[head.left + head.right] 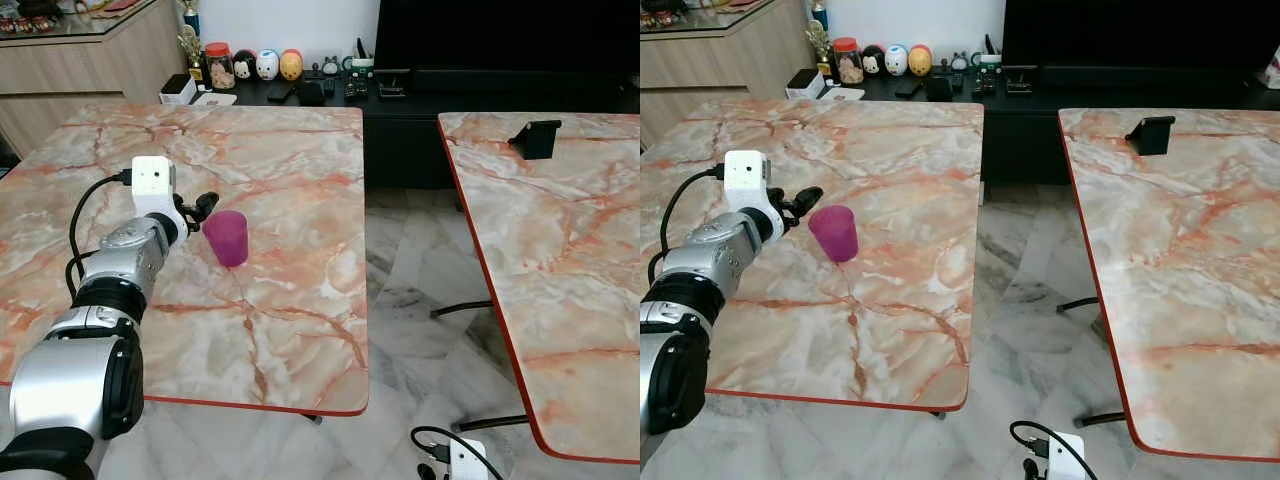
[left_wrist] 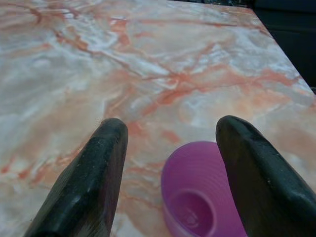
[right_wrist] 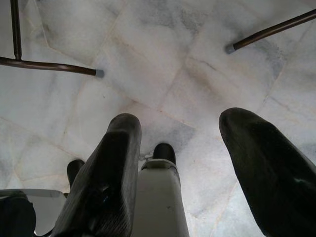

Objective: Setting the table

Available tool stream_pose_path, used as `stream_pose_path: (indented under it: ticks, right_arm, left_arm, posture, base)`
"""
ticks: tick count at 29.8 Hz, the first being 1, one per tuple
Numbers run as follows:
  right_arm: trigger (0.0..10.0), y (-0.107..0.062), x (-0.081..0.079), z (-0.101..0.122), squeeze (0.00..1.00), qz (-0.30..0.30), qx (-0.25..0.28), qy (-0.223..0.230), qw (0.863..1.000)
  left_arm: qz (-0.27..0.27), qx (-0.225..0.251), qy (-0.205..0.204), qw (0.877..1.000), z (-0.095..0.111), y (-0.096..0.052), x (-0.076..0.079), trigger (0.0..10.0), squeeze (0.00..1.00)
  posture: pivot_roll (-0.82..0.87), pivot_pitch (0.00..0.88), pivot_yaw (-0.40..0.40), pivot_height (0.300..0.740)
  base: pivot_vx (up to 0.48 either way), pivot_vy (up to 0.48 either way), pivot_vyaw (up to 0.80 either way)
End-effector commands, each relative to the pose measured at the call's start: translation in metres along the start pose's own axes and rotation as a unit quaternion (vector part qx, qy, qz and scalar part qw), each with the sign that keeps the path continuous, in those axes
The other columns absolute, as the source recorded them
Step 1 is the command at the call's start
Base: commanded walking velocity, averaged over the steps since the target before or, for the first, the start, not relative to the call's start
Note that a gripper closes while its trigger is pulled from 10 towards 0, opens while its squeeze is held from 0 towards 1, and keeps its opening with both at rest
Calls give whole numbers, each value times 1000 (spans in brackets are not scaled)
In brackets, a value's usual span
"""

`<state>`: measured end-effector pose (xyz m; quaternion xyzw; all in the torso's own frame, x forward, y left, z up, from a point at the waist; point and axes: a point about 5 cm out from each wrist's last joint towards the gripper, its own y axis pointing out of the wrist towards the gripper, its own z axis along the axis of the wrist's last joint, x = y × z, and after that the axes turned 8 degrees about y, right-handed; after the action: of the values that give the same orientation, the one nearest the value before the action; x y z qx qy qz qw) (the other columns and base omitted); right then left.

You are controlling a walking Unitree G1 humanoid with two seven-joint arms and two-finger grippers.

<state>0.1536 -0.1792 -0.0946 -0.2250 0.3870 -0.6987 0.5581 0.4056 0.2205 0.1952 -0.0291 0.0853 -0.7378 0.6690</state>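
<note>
So the thing that matters here: the purple plastic cup point(image 1: 228, 237) stands upright, mouth up, on the marble tabletop point(image 1: 290, 160), roughly mid-way between the near and far edges and a bit toward the robot's-right half of that tabletop. The left tool point(image 1: 205, 205) sits just beside it on the cup's left and slightly to the far side, fingers pointing toward the far edge.

From the left wrist view the two black fingers point(image 2: 89, 182) are spread wide with nothing held, and the cup isn't centred in the gap. It sits off toward one finger, low in the opening, close to it but I can't tell if it's touching. Cup's axis is vertical, so a side grab around the wall looks like the natural way in, once the tool is shifted to straddle it.

The right tool point(image 3: 192, 163) hangs down by the floor, fingers also apart and empty, well away from the cup. Left arm is clearly the nearer one.
</note>
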Motion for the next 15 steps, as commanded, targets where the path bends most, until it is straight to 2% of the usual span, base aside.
stream_pose_path:
  ticks: [1, 15]
  right_arm:
    - [10000, -1, -1, -3, 0, 0, -2, -1, 1000]
    - [10000, 0, -2, -2, 0, 0, 0, -1, 1000]
  left_arm:
    - [-4, -14, 4, 1000, 3, 0, -4, 10000, 0]
    - [-12, -69, 23, 997, -5, 2, 4, 10000, 0]
  posture:
    - [27, 0, 42, 740]
    - [25, 0, 53, 740]
  base:
    - [0, 0, 0]
    - [0, 0, 0]
